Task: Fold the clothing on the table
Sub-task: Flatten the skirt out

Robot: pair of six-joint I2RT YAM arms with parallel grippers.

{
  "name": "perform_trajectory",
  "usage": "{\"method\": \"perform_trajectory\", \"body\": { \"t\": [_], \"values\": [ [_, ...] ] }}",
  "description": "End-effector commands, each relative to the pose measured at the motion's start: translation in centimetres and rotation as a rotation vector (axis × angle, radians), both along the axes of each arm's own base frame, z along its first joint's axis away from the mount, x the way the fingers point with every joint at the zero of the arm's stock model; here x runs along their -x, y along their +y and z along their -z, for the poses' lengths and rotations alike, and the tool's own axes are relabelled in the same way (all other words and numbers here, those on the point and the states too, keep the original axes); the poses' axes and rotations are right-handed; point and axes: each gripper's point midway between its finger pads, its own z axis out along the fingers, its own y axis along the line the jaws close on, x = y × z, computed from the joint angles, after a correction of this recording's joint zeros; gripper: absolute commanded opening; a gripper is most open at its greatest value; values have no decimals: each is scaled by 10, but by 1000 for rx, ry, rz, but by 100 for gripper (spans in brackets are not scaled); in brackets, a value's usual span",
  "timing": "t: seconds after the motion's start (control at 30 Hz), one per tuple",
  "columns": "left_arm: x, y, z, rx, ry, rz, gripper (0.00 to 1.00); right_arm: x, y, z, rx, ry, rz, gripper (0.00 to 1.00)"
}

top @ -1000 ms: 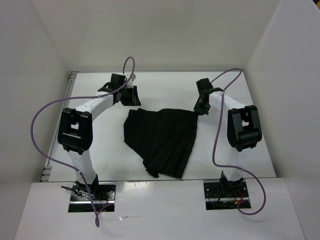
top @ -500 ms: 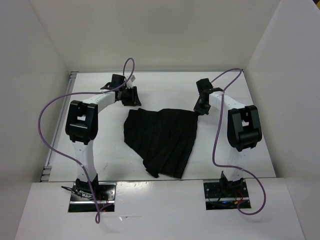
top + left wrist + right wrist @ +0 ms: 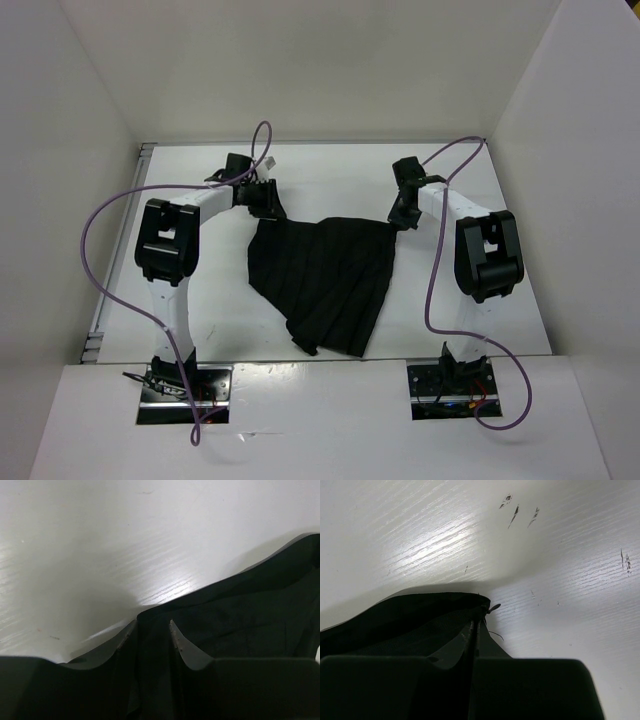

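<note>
The clothing (image 3: 325, 280), a black pleated skirt, lies spread on the white table (image 3: 330, 175), its wide edge at the far side. My left gripper (image 3: 268, 205) is at the skirt's far left corner. In the left wrist view its jaws (image 3: 153, 624) stand apart, with the corner of the clothing (image 3: 250, 610) lying between the fingers. My right gripper (image 3: 398, 220) is at the far right corner. In the right wrist view its jaws (image 3: 476, 622) are pressed together on the hem of the clothing (image 3: 410, 615), with a loose thread sticking out.
White walls enclose the table on the left, the back and the right. Purple cables (image 3: 100, 215) loop over both arms. Dark scuff marks (image 3: 512, 512) dot the table beyond the right gripper. The arm bases (image 3: 185, 385) sit at the near edge.
My left gripper has moved down onto the skirt's far left corner, and its jaws have narrowed. The right arm and the skirt have stayed still.
</note>
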Motion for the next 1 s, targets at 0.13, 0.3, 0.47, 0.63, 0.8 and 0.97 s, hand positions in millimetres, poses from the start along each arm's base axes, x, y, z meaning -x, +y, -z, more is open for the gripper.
{"method": "perform_trajectory", "body": {
  "t": [0.13, 0.3, 0.47, 0.63, 0.8, 0.97],
  "values": [
    [11, -5, 11, 20, 31, 47, 36, -6, -2, -8, 34, -23, 5, 0],
    [13, -3, 17, 6, 43, 48, 31, -6, -2, -8, 34, -23, 5, 0],
    [9, 4, 21, -37, 31, 26, 38, -5, -3, -12, 34, -24, 5, 0],
    [9, 7, 24, -56, 33, 23, 41, -5, -4, -16, 40, -35, 10, 0],
    [16, 3, 24, -26, 49, 46, 26, -5, -4, -16, 40, -35, 10, 0],
    [22, -2, 19, 3, 64, 67, 0, -8, -5, -19, 46, -45, 14, 0]
  ]
}}
